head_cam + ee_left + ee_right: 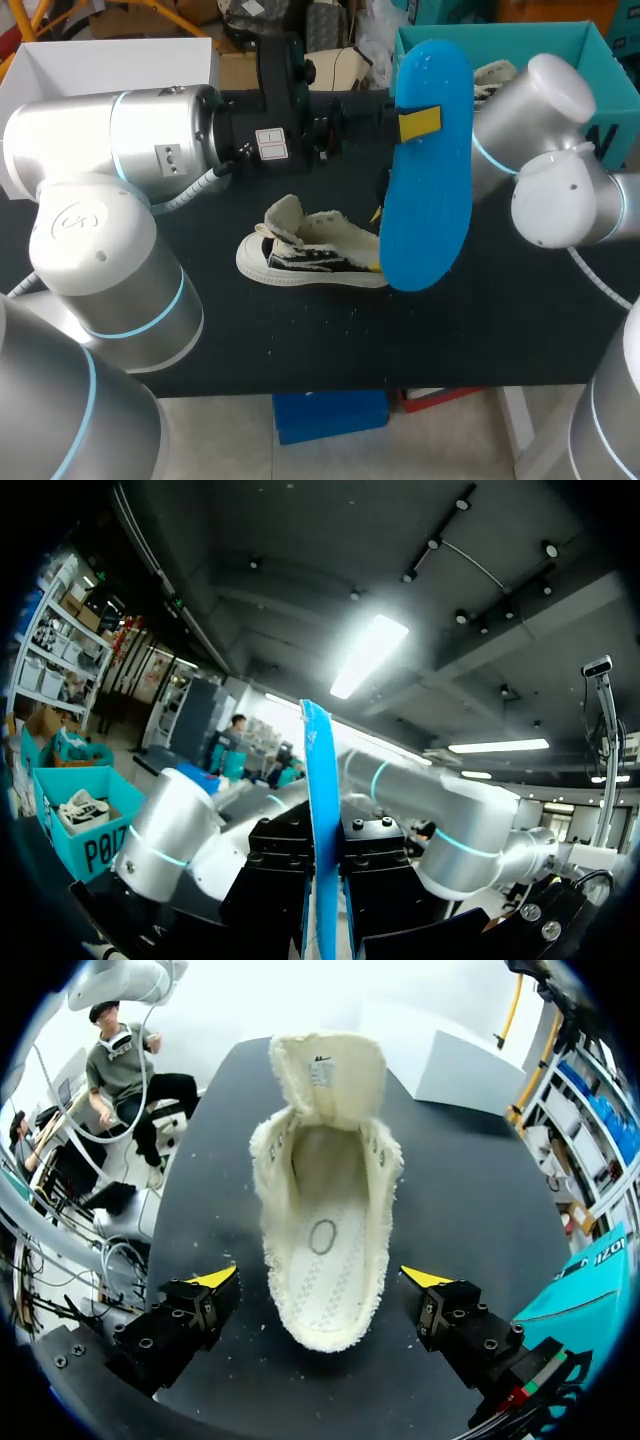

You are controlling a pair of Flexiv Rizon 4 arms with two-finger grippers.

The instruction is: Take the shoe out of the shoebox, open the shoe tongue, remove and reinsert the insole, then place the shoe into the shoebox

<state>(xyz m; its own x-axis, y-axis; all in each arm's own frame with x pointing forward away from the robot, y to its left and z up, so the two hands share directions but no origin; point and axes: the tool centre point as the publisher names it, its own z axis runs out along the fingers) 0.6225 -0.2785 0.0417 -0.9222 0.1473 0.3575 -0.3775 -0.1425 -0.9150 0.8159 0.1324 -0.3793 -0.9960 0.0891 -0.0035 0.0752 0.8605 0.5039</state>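
Your left gripper [322, 880] is clamped on the blue insole [430, 190], holding it on end high above the table [480, 340] and the shoe [310, 258]. The shoe sits on the table with its tongue [330, 1075] folded back and its mouth wide open. Your right gripper [325, 1278] hovers over the heel with its fingers spread wide, touching nothing. The insole is probably light and bendy (foam, by the look of it), so it may buckle if pushed from one end. Feed it in toe first. The canvas shoe looks soft and may slide, so brace it at the heel.
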